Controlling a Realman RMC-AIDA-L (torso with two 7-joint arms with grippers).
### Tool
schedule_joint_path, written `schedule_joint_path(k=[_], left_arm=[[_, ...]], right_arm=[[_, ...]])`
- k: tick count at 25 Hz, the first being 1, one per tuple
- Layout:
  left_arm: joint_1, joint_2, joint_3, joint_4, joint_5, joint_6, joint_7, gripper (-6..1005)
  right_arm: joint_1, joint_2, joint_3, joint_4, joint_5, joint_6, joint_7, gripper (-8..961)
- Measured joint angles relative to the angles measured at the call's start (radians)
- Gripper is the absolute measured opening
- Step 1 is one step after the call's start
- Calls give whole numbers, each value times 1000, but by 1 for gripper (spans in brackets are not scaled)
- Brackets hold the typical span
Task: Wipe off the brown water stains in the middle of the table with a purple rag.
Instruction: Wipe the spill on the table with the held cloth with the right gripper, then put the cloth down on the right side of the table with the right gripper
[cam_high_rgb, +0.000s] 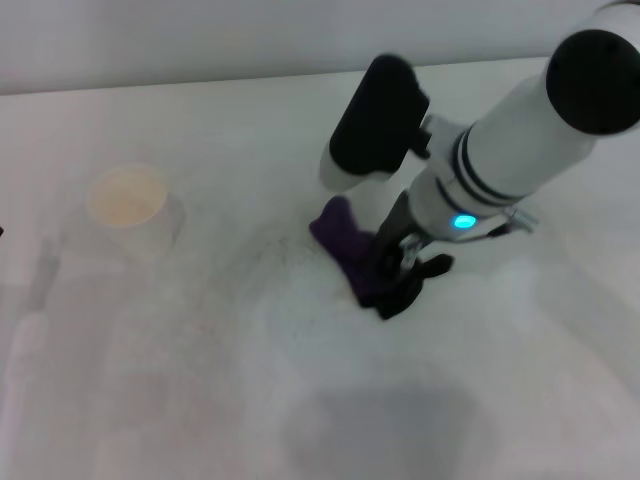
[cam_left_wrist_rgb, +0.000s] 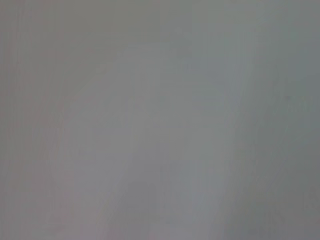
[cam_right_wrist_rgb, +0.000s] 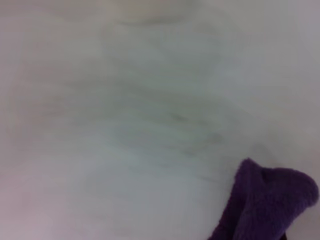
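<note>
Right gripper (cam_high_rgb: 392, 268) clamps the purple rag (cam_high_rgb: 345, 240), pressed on the table (cam_high_rgb: 200, 400) mid-centre, right of the paper cup (cam_high_rgb: 130, 205). Brown stain not discernible — only faint grey smears. Keep it flat, steady pressure, overlapping passes. Left arm out of sight.

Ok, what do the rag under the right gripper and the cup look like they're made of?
The purple rag looks like soft fleecy cloth: fuzzy nap, rounded folds, matte, pressed on the table by the right gripper. The cup looks like thin white paper, matte, with a tan inside; plastic can't be ruled out.
</note>
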Motion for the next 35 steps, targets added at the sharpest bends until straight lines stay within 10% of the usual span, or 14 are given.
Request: schedule_joint_path(k=[14,25,35], left_arm=[[-11,0,0,1,0,8,0,887],[-27,0,-9,4,0,11,-1,888],[-35,0,-14,8,-8,11,-2,888]], right_arm=[[-10,-1,-49,54,211,-168,-64,89],[-147,-10,319,12,55,-20,-137,126],[-172,-2,313,-20,97,-26,-181,205]])
